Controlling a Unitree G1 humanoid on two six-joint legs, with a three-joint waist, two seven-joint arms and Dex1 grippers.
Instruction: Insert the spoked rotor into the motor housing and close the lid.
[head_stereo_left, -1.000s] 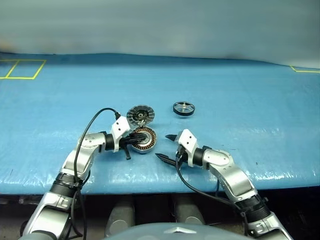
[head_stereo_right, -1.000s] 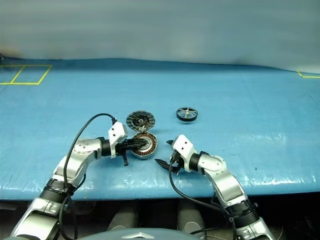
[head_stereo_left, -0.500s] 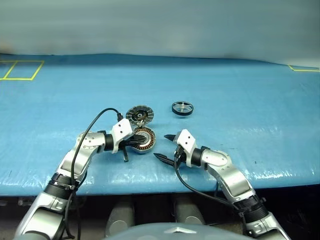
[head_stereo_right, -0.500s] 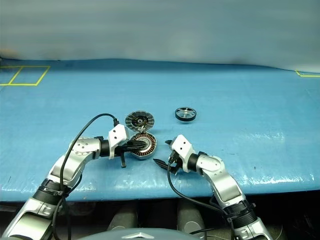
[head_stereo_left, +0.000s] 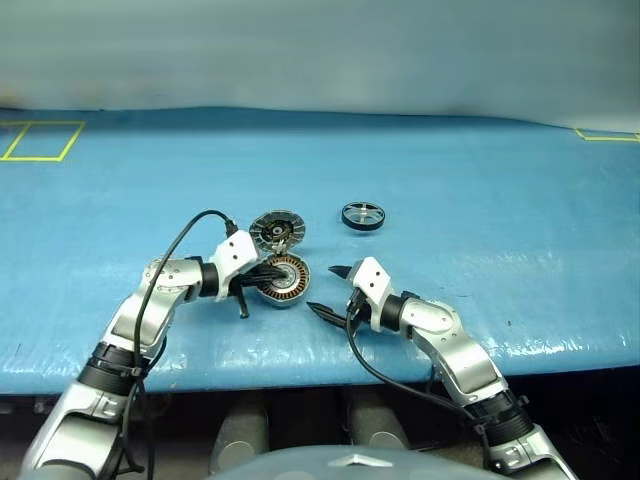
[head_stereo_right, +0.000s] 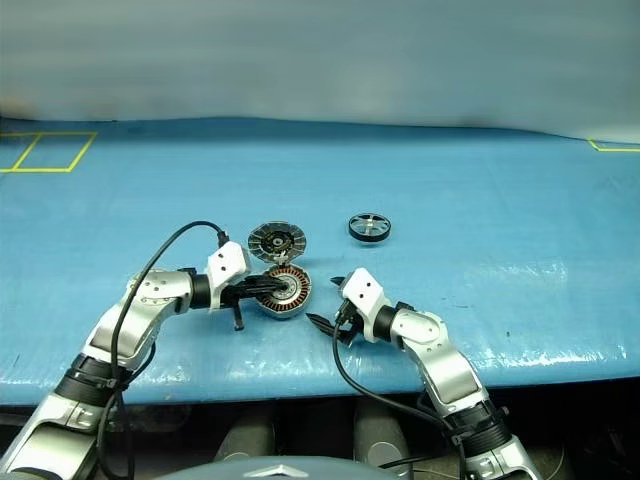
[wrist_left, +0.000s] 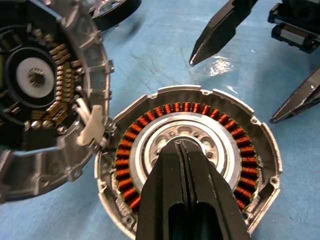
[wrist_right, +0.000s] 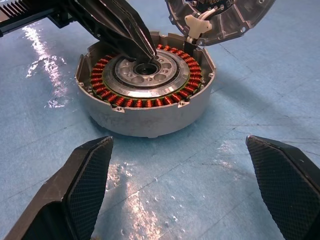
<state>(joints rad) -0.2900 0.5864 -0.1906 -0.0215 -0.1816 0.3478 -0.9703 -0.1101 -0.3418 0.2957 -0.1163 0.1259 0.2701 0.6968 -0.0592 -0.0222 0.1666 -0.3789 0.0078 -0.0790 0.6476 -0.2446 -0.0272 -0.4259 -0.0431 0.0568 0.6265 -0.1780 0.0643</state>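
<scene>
Lying flat, the small black spoked rotor (head_stereo_left: 362, 216) sat at one o'clock from the spread-jawed right gripper (head_stereo_left: 327, 291), the nearer one, while the left gripper (wrist_left: 186, 165), pressed shut, touched the round silver-grey motor housing (head_stereo_left: 279, 279).

One motor housing (head_stereo_left: 284, 279) with one ring of copper windings, and one lid (head_stereo_left: 277, 229) hinged to it, lying open. One spoked rotor (head_stereo_left: 362, 216) on the one blue bench (head_stereo_left: 480, 200). Two pincers: the left pincer (wrist_left: 183, 150) and the right pincer (head_stereo_left: 325, 291), each with two black fingers. Two yellow tape outlines (head_stereo_left: 40, 140) at the bench's far corners
</scene>
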